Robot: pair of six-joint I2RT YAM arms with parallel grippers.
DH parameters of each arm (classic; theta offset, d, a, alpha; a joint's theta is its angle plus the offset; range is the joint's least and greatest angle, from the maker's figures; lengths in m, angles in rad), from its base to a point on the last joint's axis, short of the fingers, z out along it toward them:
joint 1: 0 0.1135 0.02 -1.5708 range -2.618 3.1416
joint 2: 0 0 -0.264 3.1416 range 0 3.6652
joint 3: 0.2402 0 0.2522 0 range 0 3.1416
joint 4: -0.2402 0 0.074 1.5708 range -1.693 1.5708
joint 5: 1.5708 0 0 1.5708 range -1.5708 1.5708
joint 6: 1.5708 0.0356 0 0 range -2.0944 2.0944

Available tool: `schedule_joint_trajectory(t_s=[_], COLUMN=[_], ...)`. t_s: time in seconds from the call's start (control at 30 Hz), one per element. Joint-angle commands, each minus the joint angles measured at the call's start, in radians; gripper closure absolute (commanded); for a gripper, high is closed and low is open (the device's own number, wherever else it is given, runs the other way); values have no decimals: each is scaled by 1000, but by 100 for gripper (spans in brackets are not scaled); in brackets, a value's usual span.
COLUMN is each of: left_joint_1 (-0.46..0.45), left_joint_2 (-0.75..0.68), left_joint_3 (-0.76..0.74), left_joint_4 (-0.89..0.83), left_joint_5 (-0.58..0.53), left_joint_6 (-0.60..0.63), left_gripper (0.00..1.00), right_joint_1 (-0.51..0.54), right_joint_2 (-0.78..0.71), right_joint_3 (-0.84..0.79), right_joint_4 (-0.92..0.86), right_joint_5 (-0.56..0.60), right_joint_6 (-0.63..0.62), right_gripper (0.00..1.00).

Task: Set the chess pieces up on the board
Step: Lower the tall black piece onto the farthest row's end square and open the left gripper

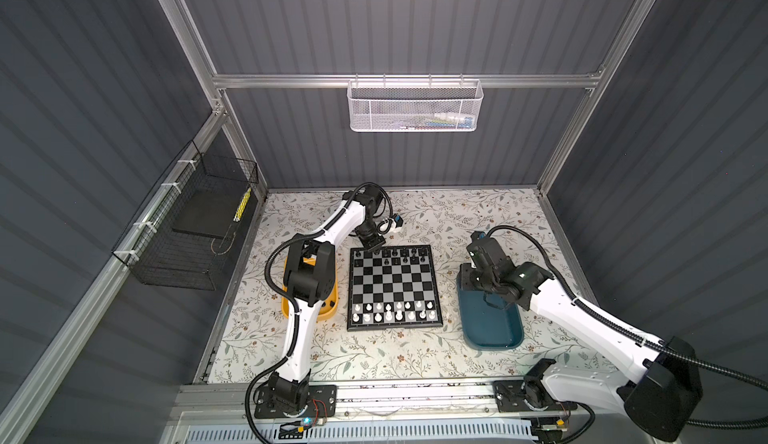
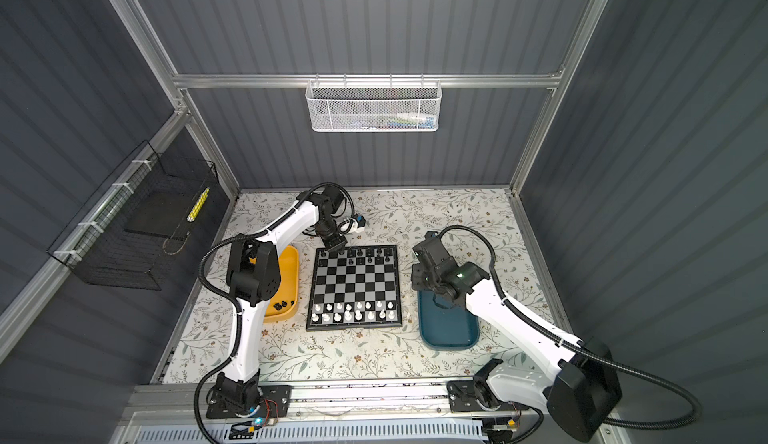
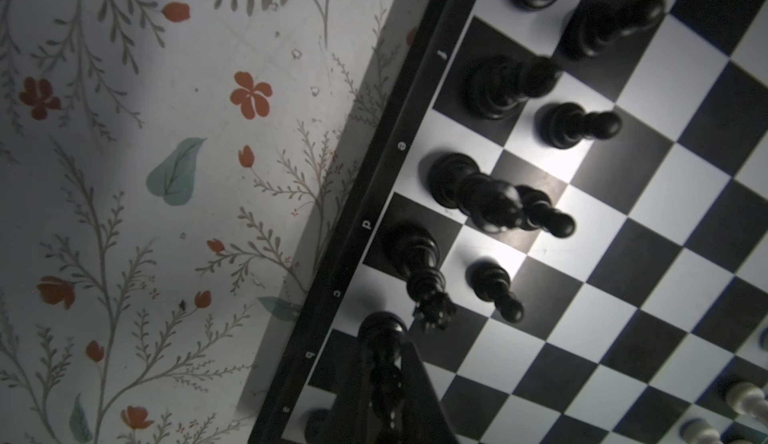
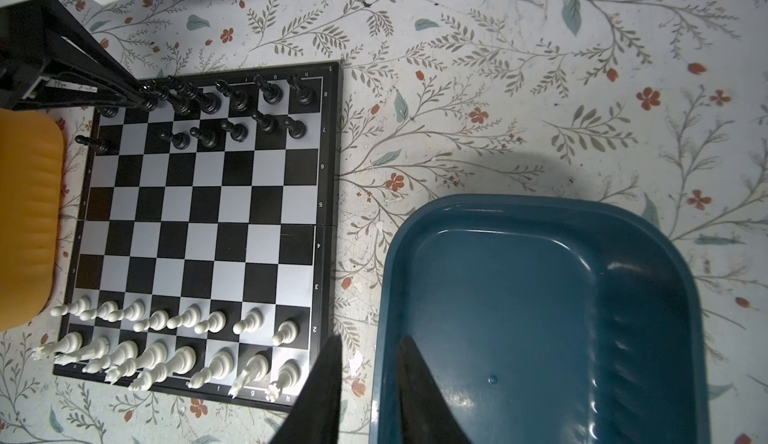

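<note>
The board lies mid-table, also seen in the right wrist view. White chess pieces fill its two near rows. Black chess pieces stand along its two far rows, with gaps. My left gripper reaches down over the far left corner. It is shut on a black piece whose round base sits by the rim letters b and c. My right gripper hangs open and empty above the left edge of the teal tray.
A yellow tray left of the board holds a few black pieces, partly under the left arm. The teal tray on the right has nothing in it. A black wire basket hangs on the left wall.
</note>
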Motion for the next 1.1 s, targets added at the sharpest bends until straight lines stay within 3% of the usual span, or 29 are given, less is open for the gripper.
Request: schedule_joint_trajectory(t_s=[0.0, 0.7, 1.07], left_joint_1=[-8, -18, -18], left_joint_2=[22, 18, 13], left_joint_3=[-17, -56, -59], left_joint_4=[-12, 31, 34], left_joint_5=[-9, -31, -40], left_joint_6=[-4, -7, -9], left_gripper=[83, 82, 70], right_joint_1=[-3, -3, -2], right_joint_2=[-10, -18, -18], right_joint_3=[-10, -21, -24], right_joint_4=[-12, -14, -12], right_joint_5=[9, 12, 12], right_joint_6=[7, 10, 10], right_gripper=[73, 73, 73])
